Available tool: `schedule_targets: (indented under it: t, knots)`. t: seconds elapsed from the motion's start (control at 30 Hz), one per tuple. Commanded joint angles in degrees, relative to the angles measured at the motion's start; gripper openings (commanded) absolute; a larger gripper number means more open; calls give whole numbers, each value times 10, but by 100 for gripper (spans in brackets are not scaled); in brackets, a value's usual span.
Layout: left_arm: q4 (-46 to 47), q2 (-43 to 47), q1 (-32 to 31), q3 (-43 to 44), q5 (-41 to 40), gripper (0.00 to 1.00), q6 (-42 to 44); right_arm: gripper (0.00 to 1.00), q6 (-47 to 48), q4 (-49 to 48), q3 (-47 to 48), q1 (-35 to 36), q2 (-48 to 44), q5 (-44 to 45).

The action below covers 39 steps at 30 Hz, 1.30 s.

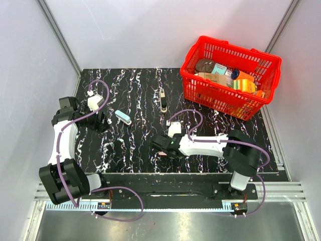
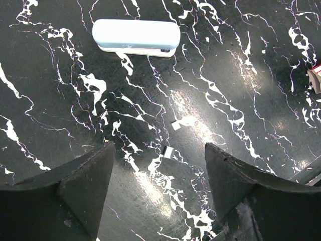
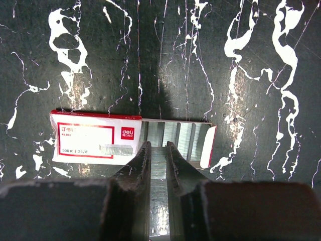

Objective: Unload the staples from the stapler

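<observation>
The light-blue stapler (image 1: 123,117) lies closed on the black marbled table, left of centre. In the left wrist view the stapler (image 2: 135,37) is at the top, well ahead of my left gripper (image 2: 159,146), which is open and empty just above the table (image 1: 103,122). My right gripper (image 3: 158,145) is shut on a silver strip of staples (image 3: 158,165), held at the open end of the red-and-white staple box (image 3: 90,138). More staple strips (image 3: 178,138) lie in the box. In the top view the right gripper (image 1: 159,145) is near the table's middle front.
A slim black-and-silver object (image 1: 163,99) lies at mid-table toward the back. A red basket (image 1: 230,75) full of items stands at the back right. Two tiny silver staple bits (image 2: 175,124) (image 2: 169,151) lie on the table between the left fingers and the stapler.
</observation>
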State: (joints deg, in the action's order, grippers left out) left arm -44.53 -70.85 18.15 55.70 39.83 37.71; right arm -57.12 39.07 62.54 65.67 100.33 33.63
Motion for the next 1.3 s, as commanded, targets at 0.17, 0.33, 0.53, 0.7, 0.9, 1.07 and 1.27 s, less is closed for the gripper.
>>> schedule_targets:
  t: [0.17,0.33,0.53,0.7,0.9,1.07,1.27]
  knots:
    - [8,14,0,-2,2,77,17,0,-7,6,-1,4,-12,35]
    - [8,15,0,-3,1,77,17,1,-9,7,-3,4,-9,35]
    - [8,16,0,-2,1,78,17,2,-11,7,-6,4,-9,35]
    - [7,16,0,-2,2,78,17,2,-20,10,-15,4,-21,37]
    - [8,15,0,-2,4,78,17,2,-20,8,-14,5,-17,33]
    - [8,18,0,-5,2,78,17,2,-16,4,-9,4,-19,36]
    - [8,16,0,-6,4,78,18,1,-15,5,-8,4,-25,41]
